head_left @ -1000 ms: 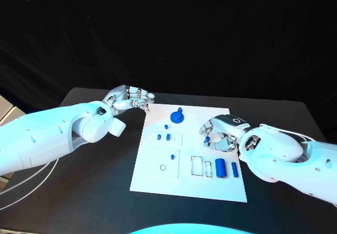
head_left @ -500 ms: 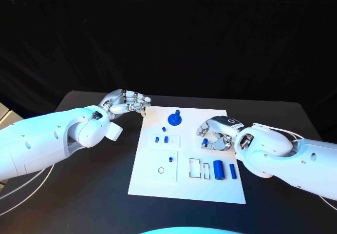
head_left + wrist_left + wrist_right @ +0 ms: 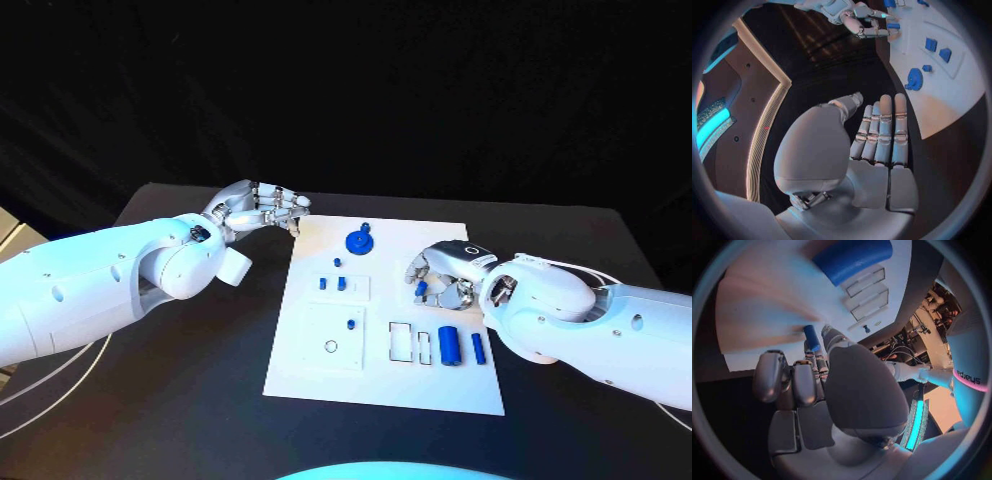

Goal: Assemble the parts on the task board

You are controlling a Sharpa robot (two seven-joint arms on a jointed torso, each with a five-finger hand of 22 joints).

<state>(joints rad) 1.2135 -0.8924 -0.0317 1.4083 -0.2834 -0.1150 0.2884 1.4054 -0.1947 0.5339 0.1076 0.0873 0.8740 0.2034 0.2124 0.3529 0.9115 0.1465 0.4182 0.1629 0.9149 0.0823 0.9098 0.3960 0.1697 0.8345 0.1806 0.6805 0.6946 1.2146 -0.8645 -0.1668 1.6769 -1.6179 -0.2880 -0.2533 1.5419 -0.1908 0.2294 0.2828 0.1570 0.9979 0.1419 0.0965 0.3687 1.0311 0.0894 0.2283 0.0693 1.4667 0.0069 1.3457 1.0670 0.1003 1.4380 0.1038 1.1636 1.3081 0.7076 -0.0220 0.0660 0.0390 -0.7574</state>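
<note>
The white task board (image 3: 382, 385) lies in the middle of the black table. My right hand (image 3: 441, 272) hovers over the board's right side and pinches a small blue part (image 3: 421, 290) at its fingertips; in the right wrist view that hand (image 3: 826, 390) holds the blue part (image 3: 811, 338) just above the board (image 3: 761, 315). My left hand (image 3: 264, 208) is at the board's far left corner, over the table. In the left wrist view its fingers (image 3: 881, 132) lie straight, side by side, with nothing in them.
On the board are a round blue knob (image 3: 361, 239), small blue pieces (image 3: 333, 284), a blue cylinder (image 3: 451, 346) with a thinner blue bar (image 3: 477, 349) beside it, two rectangular slots (image 3: 401, 341) and a small hole (image 3: 330, 347). Black table surrounds the board.
Both hands stay about where they were. The right hand still pinches the small blue part above the board.
</note>
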